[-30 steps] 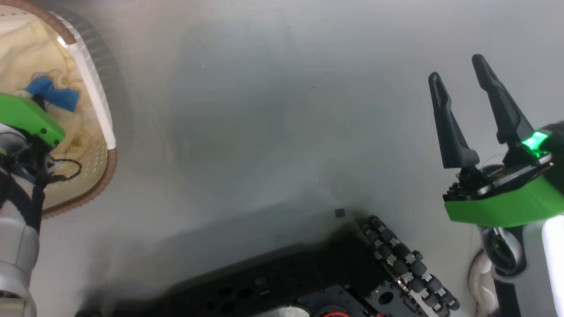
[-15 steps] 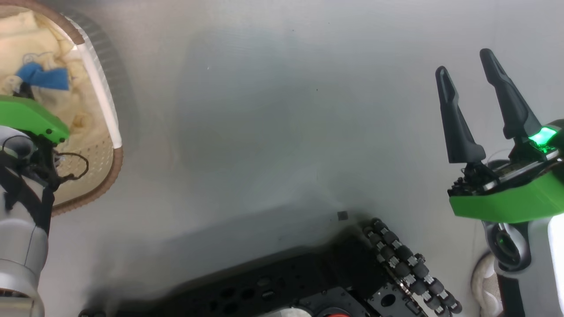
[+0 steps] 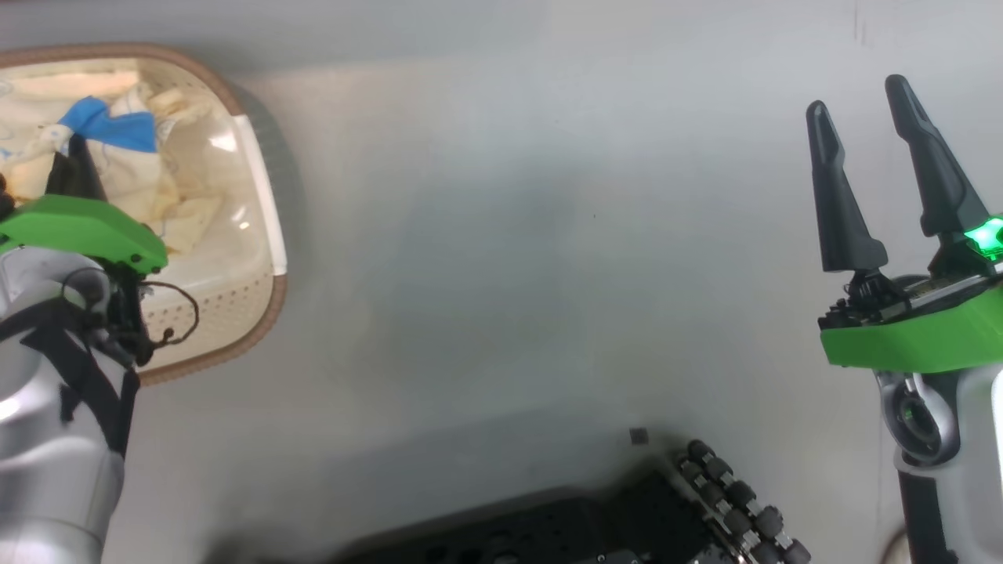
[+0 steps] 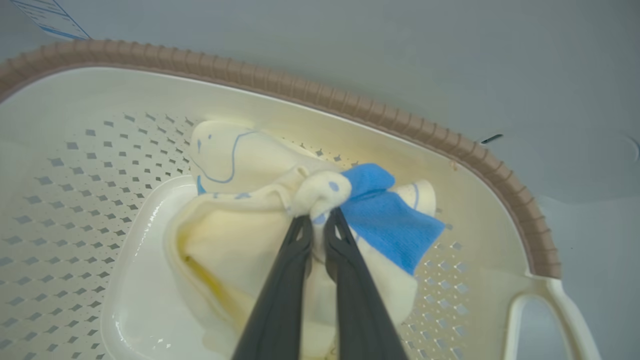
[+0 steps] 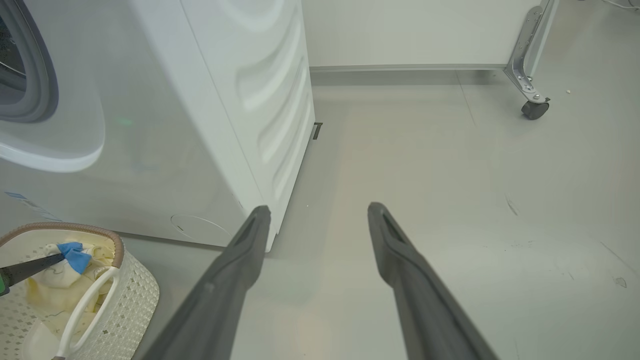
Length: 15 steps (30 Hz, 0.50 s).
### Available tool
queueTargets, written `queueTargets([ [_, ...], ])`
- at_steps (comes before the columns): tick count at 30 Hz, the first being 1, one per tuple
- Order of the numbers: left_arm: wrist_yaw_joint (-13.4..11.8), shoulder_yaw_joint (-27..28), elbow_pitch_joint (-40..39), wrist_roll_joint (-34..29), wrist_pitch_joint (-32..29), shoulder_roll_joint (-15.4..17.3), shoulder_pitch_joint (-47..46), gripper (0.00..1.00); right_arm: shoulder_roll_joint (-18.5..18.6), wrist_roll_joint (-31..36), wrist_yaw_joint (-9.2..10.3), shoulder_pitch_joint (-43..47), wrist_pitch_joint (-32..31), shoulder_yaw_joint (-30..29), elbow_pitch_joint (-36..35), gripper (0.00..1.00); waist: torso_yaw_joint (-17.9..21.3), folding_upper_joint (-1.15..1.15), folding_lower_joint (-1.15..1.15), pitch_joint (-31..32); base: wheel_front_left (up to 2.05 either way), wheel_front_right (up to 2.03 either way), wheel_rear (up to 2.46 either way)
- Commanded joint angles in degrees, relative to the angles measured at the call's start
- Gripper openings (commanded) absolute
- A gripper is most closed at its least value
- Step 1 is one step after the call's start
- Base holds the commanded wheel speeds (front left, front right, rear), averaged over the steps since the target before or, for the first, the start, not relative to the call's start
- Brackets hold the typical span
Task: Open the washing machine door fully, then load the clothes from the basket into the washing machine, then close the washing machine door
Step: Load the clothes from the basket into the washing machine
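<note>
In basket, left end effector pinches clothes bunch; best lift straight up, clear rim, avoid dragging basket. Idle right end effector gapes open.

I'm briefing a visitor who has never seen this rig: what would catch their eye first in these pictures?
Most striking is the left gripper pinching a bunched knot of the cream clothes, with a bright blue patch, inside the basket on the floor. Next, the right gripper hangs open and empty near the white washing machine.
</note>
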State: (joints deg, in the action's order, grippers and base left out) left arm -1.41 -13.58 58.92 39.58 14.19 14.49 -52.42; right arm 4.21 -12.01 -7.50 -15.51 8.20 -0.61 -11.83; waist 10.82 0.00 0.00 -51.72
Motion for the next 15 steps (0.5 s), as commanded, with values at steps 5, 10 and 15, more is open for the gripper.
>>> queueTargets([
  [5, -3.0, 4.9, -13.1, -5.4, 0.8, 0.8, 9.7, 0.00, 1.3, 0.9, 0.01, 3.7, -1.2, -0.8, -1.2, 1.00, -2.4, 0.00, 0.00, 7.6, 0.00, 0.00, 0.00],
  [10, -4.8, 7.3, -23.4, -9.8, 0.8, -0.3, 16.3, 0.00, 1.6, 1.3, 0.01, 5.1, -2.2, -1.9, -0.9, 1.00, -2.9, 0.00, 0.00, 13.0, 0.00, 0.00, 0.00],
  [15, -6.1, 8.9, -31.7, -13.2, 0.8, -0.6, 22.6, 0.00, 1.7, 1.6, 0.01, 6.3, -2.9, -2.3, 0.1, 1.00, -2.8, 0.00, 0.00, 19.2, 0.00, 0.00, 0.00],
])
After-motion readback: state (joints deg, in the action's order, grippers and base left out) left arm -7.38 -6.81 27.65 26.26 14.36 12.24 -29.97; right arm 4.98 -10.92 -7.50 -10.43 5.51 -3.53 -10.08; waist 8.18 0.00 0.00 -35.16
